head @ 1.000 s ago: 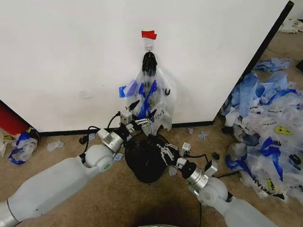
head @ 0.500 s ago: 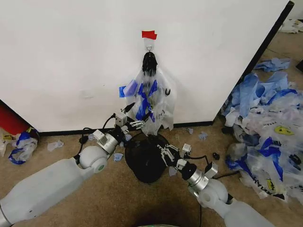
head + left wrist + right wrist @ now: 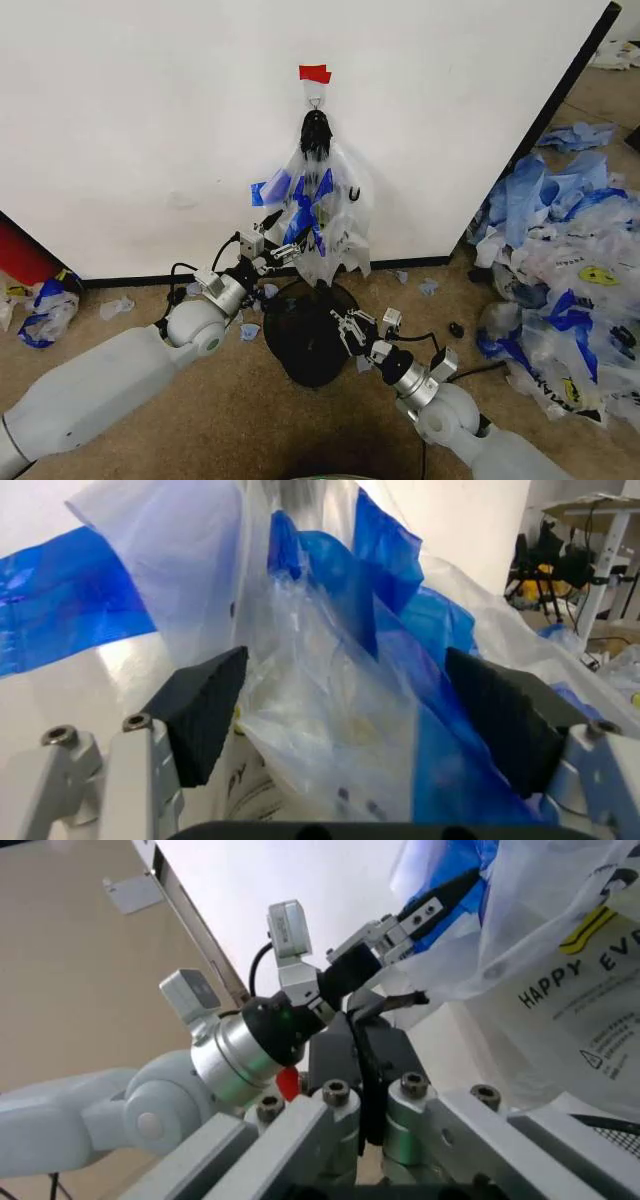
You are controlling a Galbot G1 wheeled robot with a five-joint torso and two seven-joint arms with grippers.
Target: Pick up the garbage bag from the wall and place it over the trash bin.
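Your wall (image 3: 150, 120) is big and white. The garbage bag (image 3: 322, 215) hangs on its hook, just above the trash bin (image 3: 312, 335). Your left gripper (image 3: 283, 240) is spread wide around the bag's plastic. Your right gripper (image 3: 345, 328) is pinched closed over the bin, holding a thin black strip.

The thin translucent white plastic garbage bag (image 3: 318, 215) with blue edges is looking glossy and wrinkled. The round black wire-mesh trash bin (image 3: 305, 345) is showing matt metal. The plain white wall (image 3: 150, 130) is appearing smooth and matt.
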